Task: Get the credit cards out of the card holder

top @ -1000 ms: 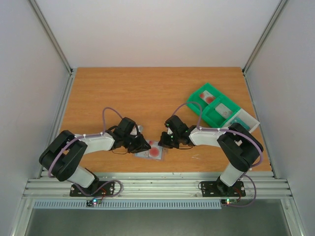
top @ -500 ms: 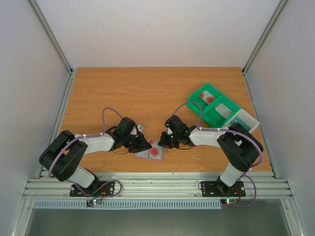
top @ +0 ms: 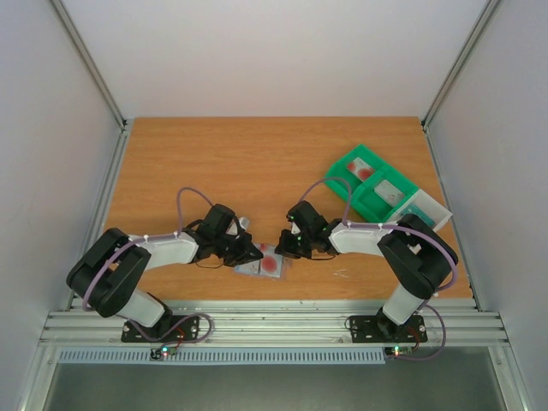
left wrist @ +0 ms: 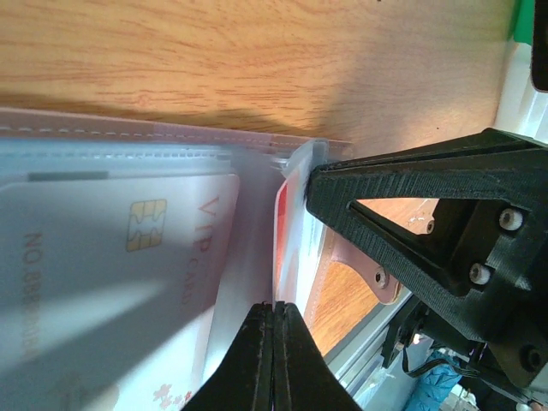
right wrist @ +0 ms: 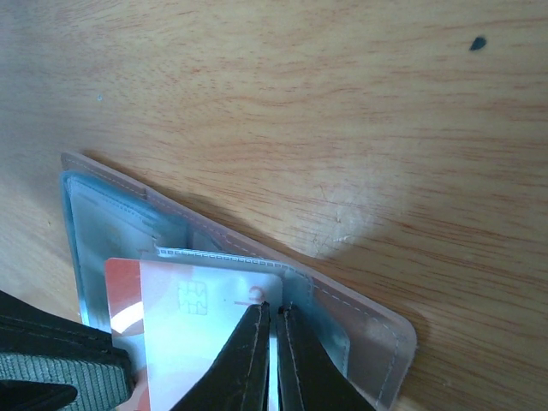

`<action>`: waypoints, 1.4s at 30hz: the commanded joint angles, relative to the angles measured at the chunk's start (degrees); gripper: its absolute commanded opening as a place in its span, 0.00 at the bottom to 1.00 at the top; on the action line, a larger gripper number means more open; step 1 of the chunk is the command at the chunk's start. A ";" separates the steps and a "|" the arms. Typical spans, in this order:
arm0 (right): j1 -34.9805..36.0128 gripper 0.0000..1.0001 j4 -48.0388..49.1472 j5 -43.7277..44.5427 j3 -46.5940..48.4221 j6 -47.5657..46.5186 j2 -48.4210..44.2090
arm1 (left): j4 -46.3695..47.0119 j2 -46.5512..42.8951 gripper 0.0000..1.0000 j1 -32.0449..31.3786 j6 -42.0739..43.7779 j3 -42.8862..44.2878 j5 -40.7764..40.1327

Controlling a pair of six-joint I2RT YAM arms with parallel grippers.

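My right hand pinches the card holder (right wrist: 360, 338) tight to anchor it, so my left hand, clamped on a credit card (right wrist: 197, 330), can pull.

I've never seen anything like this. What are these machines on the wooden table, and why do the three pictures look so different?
These are two robot arms, a left arm and a right arm, bolted at the near edge of a wooden table. The wide picture comes from a fixed camera above and behind them. The close-ups come from a small camera on each wrist. Between the arms lies an open card holder. The left gripper, the black wedge at the bottom of its close-up, is closed on the edge of a red-and-white card, beside a pale card inside. The right gripper seems pinched on the holder's pocket edge. At the right, a green tray has a few cards in its compartments.
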 commanded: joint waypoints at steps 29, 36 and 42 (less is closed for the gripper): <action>-0.84 0.24 1.07 -2.92 -1.07 1.88 -10.70 | -15.89 -22.82 0.00 4.20 0.49 -0.05 -12.81; -0.89 0.40 11.21 -9.04 -3.52 9.86 -15.32 | -12.04 -29.85 0.01 4.24 -3.27 0.06 -10.49; -0.87 0.47 17.77 -12.50 -3.94 14.86 -14.98 | -7.96 -35.20 0.00 4.24 -6.30 -0.05 -9.20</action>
